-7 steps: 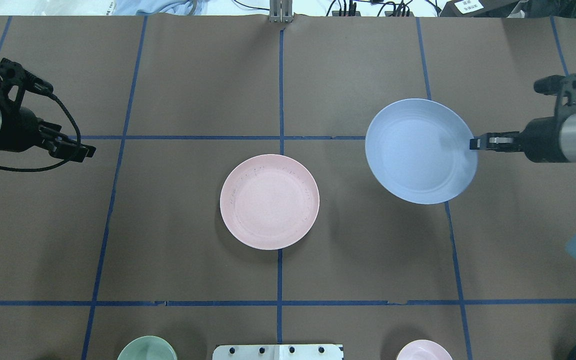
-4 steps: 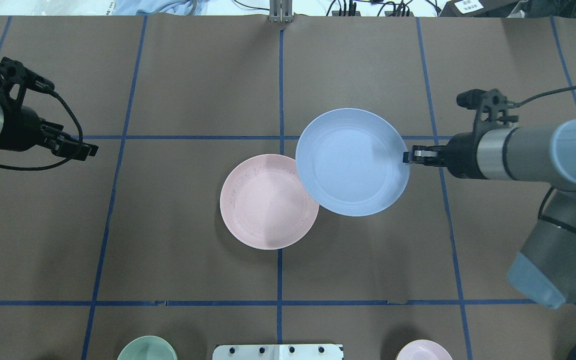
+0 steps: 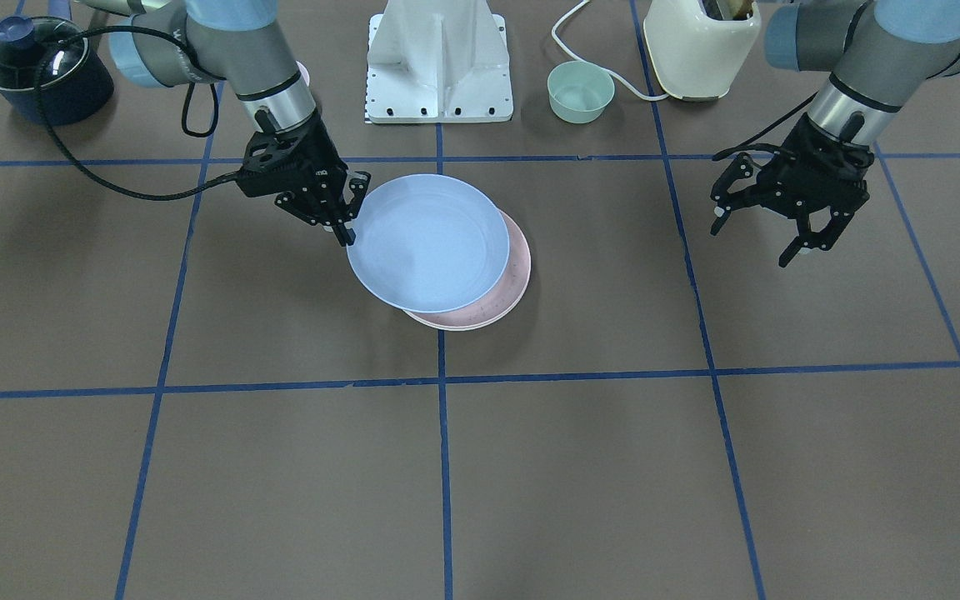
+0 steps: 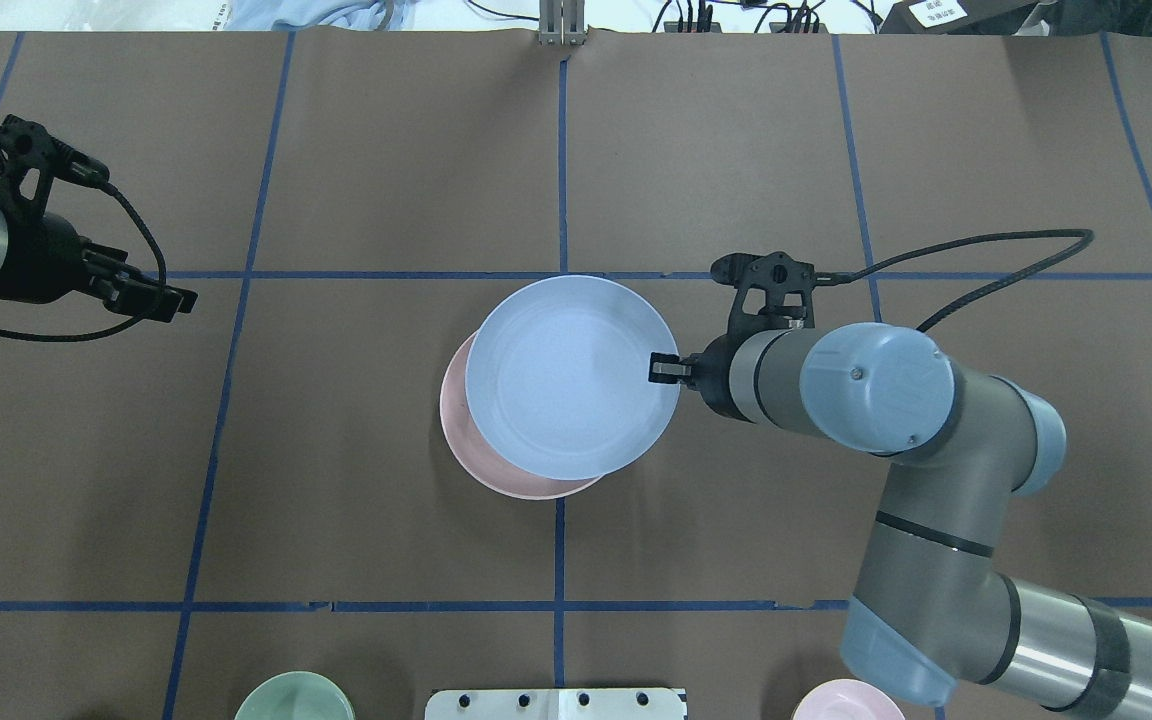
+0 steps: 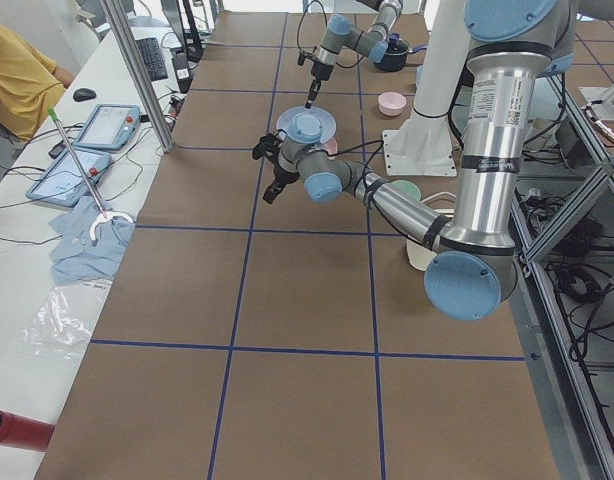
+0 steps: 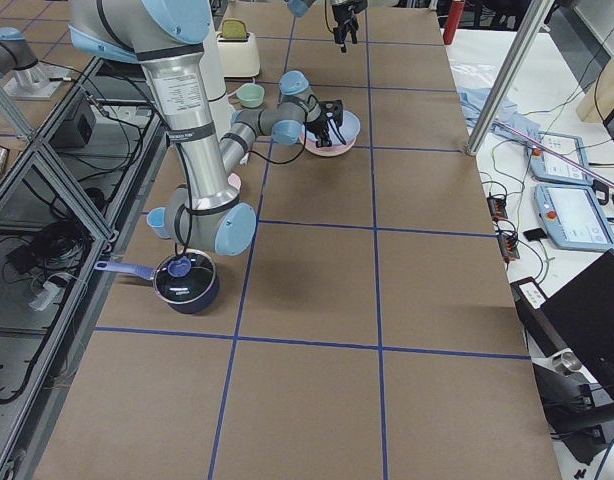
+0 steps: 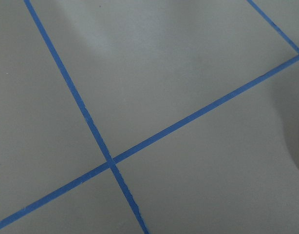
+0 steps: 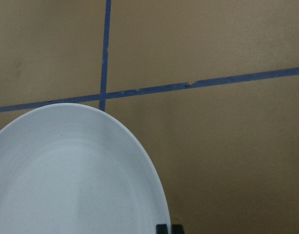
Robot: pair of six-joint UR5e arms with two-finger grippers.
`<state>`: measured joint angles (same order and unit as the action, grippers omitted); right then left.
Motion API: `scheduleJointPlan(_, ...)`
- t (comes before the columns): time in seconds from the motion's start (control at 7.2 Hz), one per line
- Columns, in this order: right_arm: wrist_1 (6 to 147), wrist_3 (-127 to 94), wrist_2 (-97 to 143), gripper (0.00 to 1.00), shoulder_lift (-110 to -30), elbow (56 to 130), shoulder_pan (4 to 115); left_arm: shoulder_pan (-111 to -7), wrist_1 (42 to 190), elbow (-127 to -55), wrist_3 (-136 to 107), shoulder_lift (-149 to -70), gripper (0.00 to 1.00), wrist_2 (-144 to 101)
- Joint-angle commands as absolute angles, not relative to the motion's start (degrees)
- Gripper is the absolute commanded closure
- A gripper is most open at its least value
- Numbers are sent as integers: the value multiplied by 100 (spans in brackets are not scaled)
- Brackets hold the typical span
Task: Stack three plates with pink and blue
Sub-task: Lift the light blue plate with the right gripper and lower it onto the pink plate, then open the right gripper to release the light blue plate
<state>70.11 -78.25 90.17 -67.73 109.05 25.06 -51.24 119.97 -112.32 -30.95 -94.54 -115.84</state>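
Note:
The light blue plate (image 4: 571, 378) hangs in my right gripper (image 4: 661, 368), which is shut on its right rim. The plate is held over the pale pink plate (image 4: 521, 485) at the table's middle and covers most of it, offset a little toward the far side. In the front view the blue plate (image 3: 428, 242) hides all but the near rim of the pink plate (image 3: 480, 318), with the right gripper (image 3: 345, 227) at its edge. The right wrist view shows the blue plate (image 8: 66, 175) from close. My left gripper (image 3: 755, 237) is open and empty, far off at the left. No cream plate shows.
A small green bowl (image 4: 294, 700) and a small pink bowl (image 4: 846, 702) stand by the robot's white base (image 3: 438, 58). A lidded dark pot (image 3: 38, 67) and a cream toaster (image 3: 701, 37) stand at the robot's side of the table.
My right arm has carried the blue plate leftward from the table's right part to over the pink plate. The left arm has hardly moved.

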Motion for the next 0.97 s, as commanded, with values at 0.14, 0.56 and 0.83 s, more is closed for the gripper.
scheduleJointPlan(0.14,7084,-7893,8755,100,-6251,10294,2329,-5124,11997,-11224,-3103,-9457,0,-11584)
scheduleJointPlan(0.56,7084,-7875,8648,0,-6241,10274,2268,-5124,11997,-11206,-3103,-9457,0,-11584)
scheduleJointPlan(0.83,7441,-7788,8710,0,-6240,10501,2302,-5124,11997,-11206,-3103,-9448,0,-11593)
